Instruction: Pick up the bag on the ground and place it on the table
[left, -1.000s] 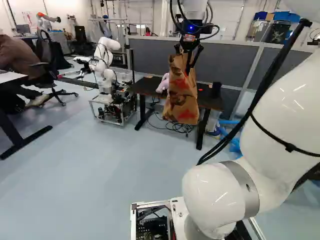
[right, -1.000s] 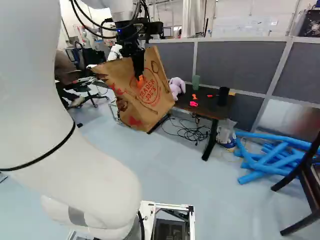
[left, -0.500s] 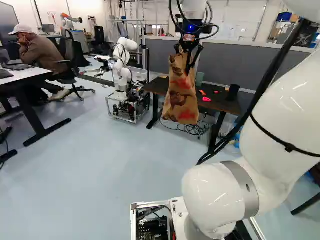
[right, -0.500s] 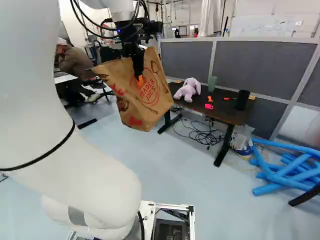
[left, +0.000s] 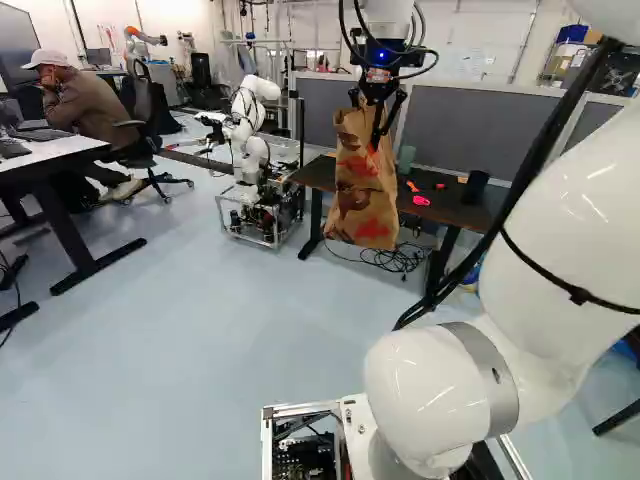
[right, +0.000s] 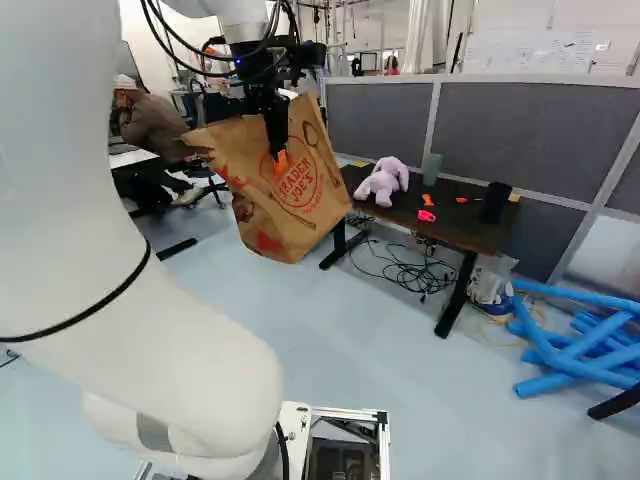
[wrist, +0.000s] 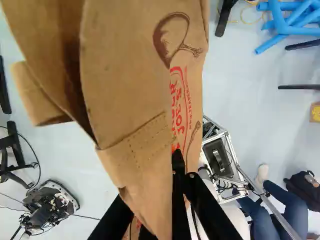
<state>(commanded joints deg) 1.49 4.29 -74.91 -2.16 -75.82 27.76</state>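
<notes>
If you take the dark flat-topped table as reference, well left of it is a pale-topped desk with dark legs. Between desk and table: a dark office chair, then, just left of the table, another robot, glossy white, rounded links, on a boxy metal-framed cart. Next, on the near side of the table's left part, the bag hangs in the air: brown kraft paper, creased, red and dark print, folded reinforcement patch near the top, tilted in the right base view. Gripper is clenched on the bag's paper, black fingers on both sides of it; bag is not on the table. Table's left part carries a lavender plush toy, soft, floppy-eared. Right of that on the table: greenish tapered cup, small orange piece, glossy pink piece, black cylinder near the right end. Loops of thin black cable lie on the floor under the table. Right of the table, smooth blue tubes sit crisscrossed on the floor.
</notes>
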